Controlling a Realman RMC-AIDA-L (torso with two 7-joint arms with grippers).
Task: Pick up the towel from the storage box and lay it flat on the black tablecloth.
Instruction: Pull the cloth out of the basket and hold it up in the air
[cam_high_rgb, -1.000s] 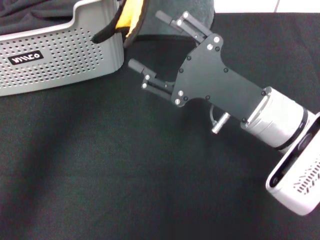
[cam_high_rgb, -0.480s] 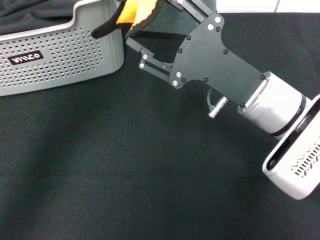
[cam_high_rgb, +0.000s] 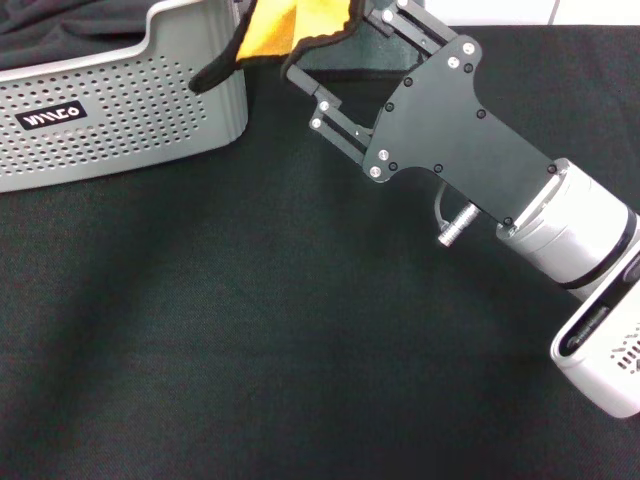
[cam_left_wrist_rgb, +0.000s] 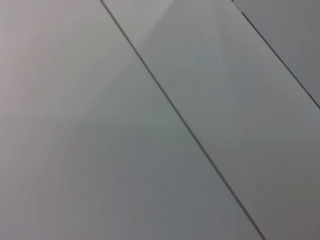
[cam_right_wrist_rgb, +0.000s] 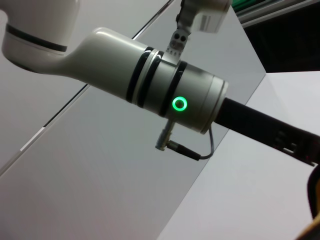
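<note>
The orange-yellow towel (cam_high_rgb: 272, 24) with its black border hangs over the right end of the light grey storage box (cam_high_rgb: 120, 110) at the top of the head view. My right gripper (cam_high_rgb: 332, 42) reaches in from the lower right, open, with the towel's free edge lying between its two fingers. One finger (cam_high_rgb: 318, 98) is just below the towel's border. A sliver of the towel shows in the right wrist view (cam_right_wrist_rgb: 311, 233). The black tablecloth (cam_high_rgb: 250, 330) covers the table. My left gripper is out of view.
A dark cloth (cam_high_rgb: 60, 25) lies inside the storage box. The box's black label (cam_high_rgb: 52, 117) faces me. A white strip (cam_high_rgb: 500, 12) runs along the table's far edge. The right wrist view shows a white arm segment with a green ring light (cam_right_wrist_rgb: 179, 104).
My right gripper has moved up toward the box's right end and then slightly right. The towel's free edge now lies between its fingers and has shifted right with it.
</note>
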